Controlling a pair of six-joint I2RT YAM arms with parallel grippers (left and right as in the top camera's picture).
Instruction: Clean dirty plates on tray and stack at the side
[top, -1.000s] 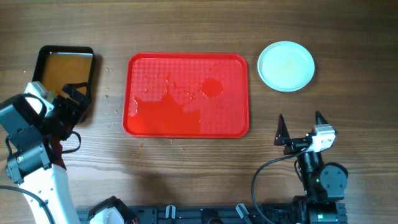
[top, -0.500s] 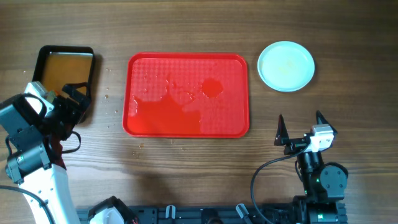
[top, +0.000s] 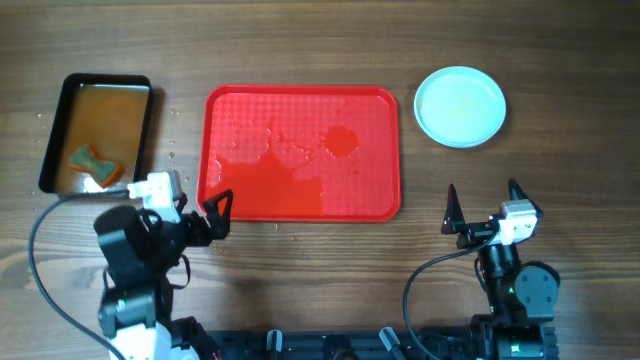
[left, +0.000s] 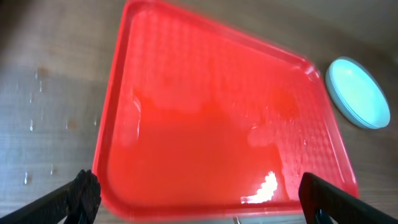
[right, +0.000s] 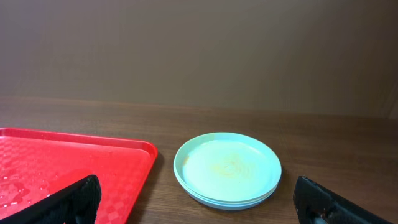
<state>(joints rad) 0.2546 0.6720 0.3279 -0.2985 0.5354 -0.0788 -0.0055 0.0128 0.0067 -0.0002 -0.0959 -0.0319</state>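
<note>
A large red rectangular plastic tray (top: 300, 100) with a raised rim is laid at the middle of the wooden surface (top: 300, 40). A wet sheen and scattered droplets are shown on its textured floor.

The round, shallow, pale-blue plates (top: 460, 105) are stacked on the surface beyond the tray's far right corner, near it but apart from it. Layered rims are shown in the right wrist view, though their count cannot be told with certainty. A faint yellowish mark is seen on the top plate.

A small black rectangular pan (top: 105, 79) of brownish water is set well to the left of the tray, and an orange and teal sponge (top: 95, 165) is seen in its near end. Water droplets (left: 37, 124) are scattered on the wood between pan and tray.

The left arm is folded low at the near left of the surface, with its wrist turned rightward. The left gripper (top: 222, 213) is pointed at the tray's near left corner, just beside the rim; it is not touching the tray. Its 2 fingers (left: 84, 194) are spread wide, with nothing held between them.

The right arm is folded at the near right. The right gripper (top: 481, 186) is aimed toward the far side, in line with the plates but well apart from them. Its 2 fingers (right: 71, 200) are likewise spread, with nothing held.
</note>
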